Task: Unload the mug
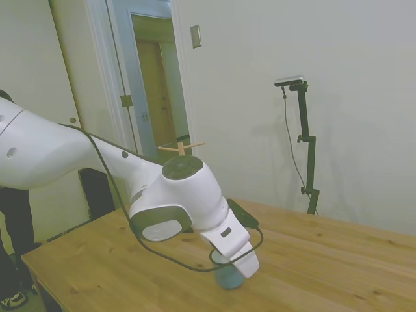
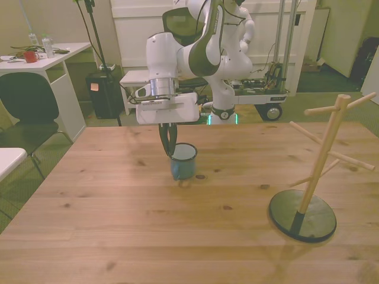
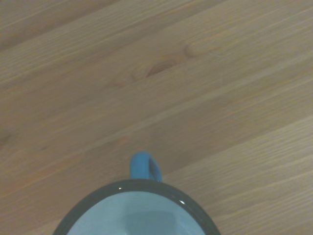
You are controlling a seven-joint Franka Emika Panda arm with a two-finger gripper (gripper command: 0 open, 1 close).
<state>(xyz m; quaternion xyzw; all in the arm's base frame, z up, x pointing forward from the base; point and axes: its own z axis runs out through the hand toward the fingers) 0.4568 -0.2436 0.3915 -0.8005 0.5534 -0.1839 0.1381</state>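
Mug (image 2: 183,161), glossy light-blue enamel with thin dark rim, stands on grained wooden table (image 2: 118,225).

A light-blue mug (image 3: 139,215) shows from above, cut off by the frame edge: pale inside, thin dark rim, and a blue loop handle (image 3: 145,167) sticking out over the wooden desk (image 3: 195,73). The planks carry a darker knot (image 3: 161,67).
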